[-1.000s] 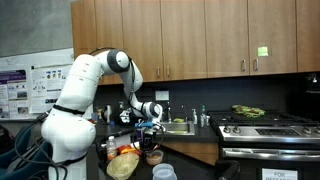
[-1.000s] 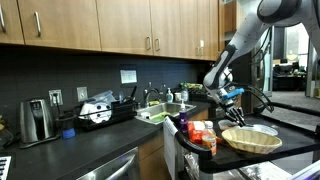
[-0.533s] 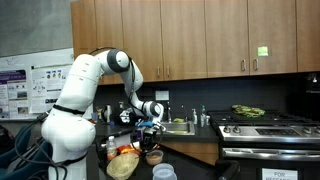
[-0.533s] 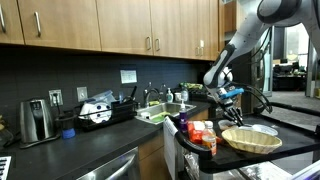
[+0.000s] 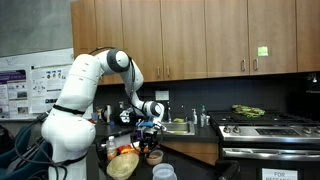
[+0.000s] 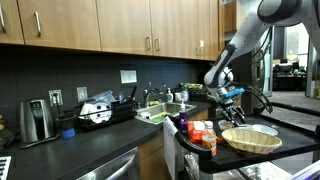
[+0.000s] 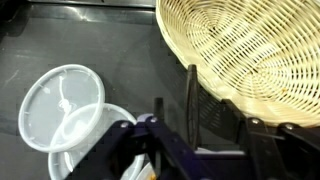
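My gripper hangs over the dark counter, its dark fingers apart with a thin dark object visible between them. In the wrist view it is right beside the near rim of a woven wicker basket, whose wall fills the gap behind the fingers. Round white plastic lids lie on the counter to the left of the fingers. In both exterior views the gripper hovers a little above the counter, close to the basket.
A sink sits behind the gripper. A stove stands along the counter. A toaster and red packets are on the counter. A small bowl and a plastic container lie near the basket. Wooden cabinets hang above.
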Controlling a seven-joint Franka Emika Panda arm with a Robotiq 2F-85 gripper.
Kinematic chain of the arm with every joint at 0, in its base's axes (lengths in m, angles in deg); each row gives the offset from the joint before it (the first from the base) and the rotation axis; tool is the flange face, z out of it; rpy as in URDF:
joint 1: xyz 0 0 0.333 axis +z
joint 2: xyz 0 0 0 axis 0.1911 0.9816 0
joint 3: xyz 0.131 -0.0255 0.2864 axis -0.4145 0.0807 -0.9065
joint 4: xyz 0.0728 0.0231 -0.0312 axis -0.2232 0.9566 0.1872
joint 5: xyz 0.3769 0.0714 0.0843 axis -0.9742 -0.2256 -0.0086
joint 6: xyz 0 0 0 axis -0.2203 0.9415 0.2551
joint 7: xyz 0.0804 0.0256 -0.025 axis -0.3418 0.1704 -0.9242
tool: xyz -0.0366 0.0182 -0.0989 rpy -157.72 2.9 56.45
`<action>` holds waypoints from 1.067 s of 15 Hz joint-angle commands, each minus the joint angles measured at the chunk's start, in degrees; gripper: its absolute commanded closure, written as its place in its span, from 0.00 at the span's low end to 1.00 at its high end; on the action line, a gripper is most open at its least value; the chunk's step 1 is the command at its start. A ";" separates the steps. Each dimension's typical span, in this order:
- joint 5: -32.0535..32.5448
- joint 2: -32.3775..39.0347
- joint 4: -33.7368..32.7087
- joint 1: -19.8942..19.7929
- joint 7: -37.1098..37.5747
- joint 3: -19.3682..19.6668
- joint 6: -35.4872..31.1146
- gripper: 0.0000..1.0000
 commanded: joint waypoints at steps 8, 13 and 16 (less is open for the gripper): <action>-9.45 -14.58 15.56 -0.74 -0.95 -0.23 -7.72 0.00; -11.16 -24.06 24.59 -1.63 0.47 0.69 -11.35 0.00; -15.96 -28.63 29.18 -2.46 -0.22 1.29 -13.92 0.00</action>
